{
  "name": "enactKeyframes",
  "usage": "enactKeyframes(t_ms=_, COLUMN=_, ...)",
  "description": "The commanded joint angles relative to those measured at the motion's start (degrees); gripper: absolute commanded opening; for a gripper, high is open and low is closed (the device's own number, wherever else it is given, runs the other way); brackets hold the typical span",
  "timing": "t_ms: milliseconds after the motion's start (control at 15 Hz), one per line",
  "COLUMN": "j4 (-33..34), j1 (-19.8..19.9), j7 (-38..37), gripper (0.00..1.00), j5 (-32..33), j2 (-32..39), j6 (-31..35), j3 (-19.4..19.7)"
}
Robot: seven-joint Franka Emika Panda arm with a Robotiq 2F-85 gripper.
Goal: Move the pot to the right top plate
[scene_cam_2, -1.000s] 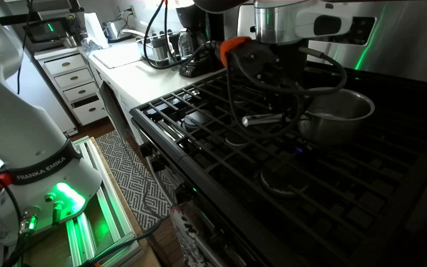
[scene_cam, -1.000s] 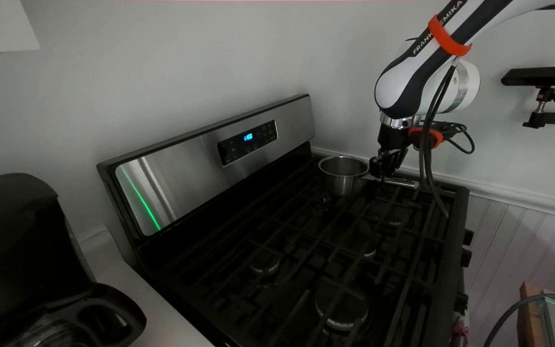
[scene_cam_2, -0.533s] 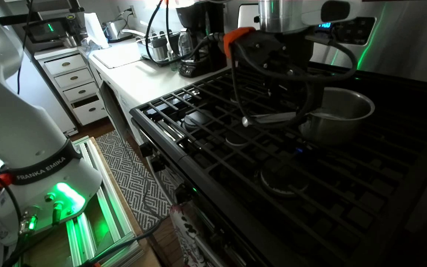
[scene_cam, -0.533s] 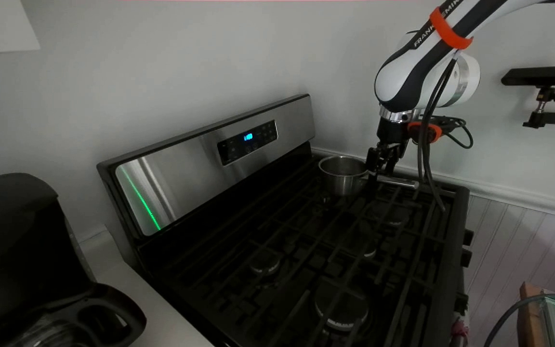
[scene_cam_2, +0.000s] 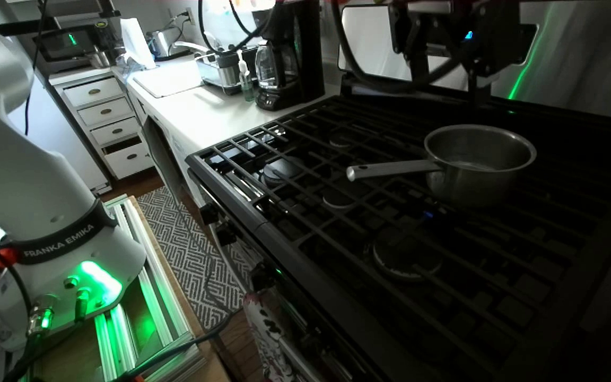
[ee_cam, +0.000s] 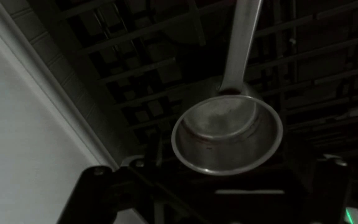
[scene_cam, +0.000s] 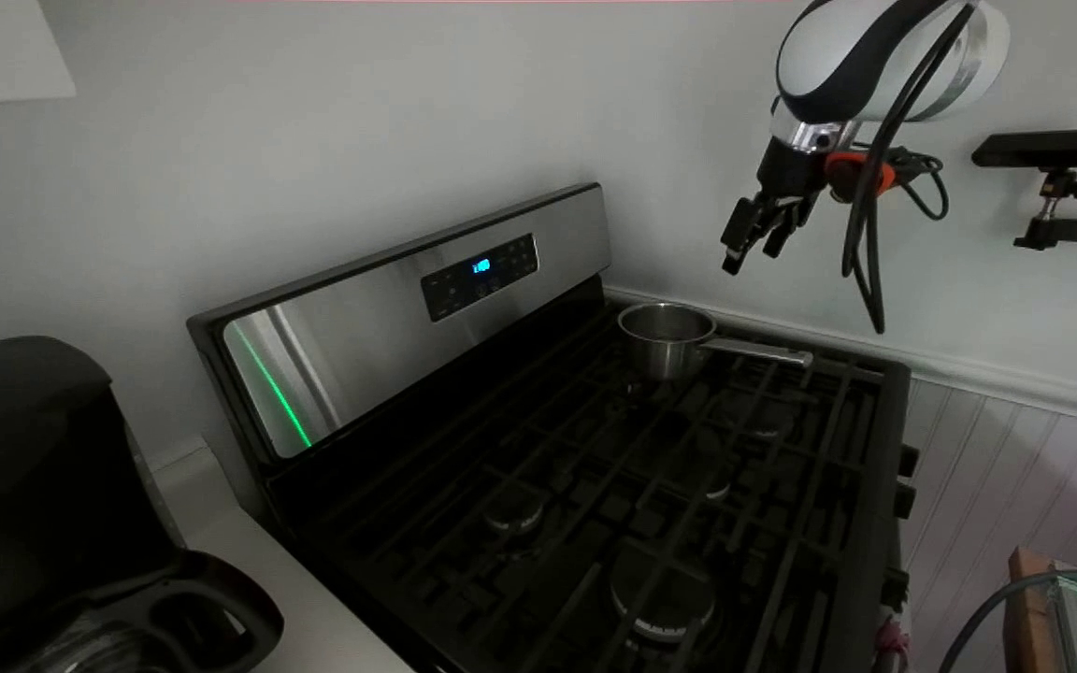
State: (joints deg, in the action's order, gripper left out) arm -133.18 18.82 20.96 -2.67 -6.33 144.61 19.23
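The pot (scene_cam: 667, 360), a small steel saucepan, sits upright on the grate at the stove's back corner beside the wall. Its handle (scene_cam_2: 390, 169) points toward the stove's front. The right top plate lies beneath the pot and is largely covered by it; only dark grate bars show around. My gripper (scene_cam: 752, 254) hangs well above the handle, clear of the pot, its fingers spread with nothing between them. In the wrist view the pot (ee_cam: 225, 155) appears empty, a little beyond the dark fingers.
More burners (scene_cam: 662, 598) and grate bars cover the rest of the stove (scene_cam_2: 305, 212). The steel control panel (scene_cam: 361, 341) rises behind, and a wall borders the pot's side. A coffee maker (scene_cam_2: 289, 69) stands on the white counter (scene_cam_2: 194, 116).
My gripper has opened, let go of the pot's handle and risen away from it, up toward the wall. The pot has stayed where it was.
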Motion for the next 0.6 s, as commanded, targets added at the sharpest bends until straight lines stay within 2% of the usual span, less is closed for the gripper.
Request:
enactKeyframes(t_ms=0, j4=-1.59, j1=0.66, j7=-4.42, gripper=1.0, j5=4.04, j2=-7.55, j6=-3.5, j3=0.27)
enactKeyframes(t_ms=533, j4=-3.0, j1=1.98, j7=-11.3, gripper=1.0, j5=8.89, j2=-15.77, j6=-8.23, j3=-0.43)
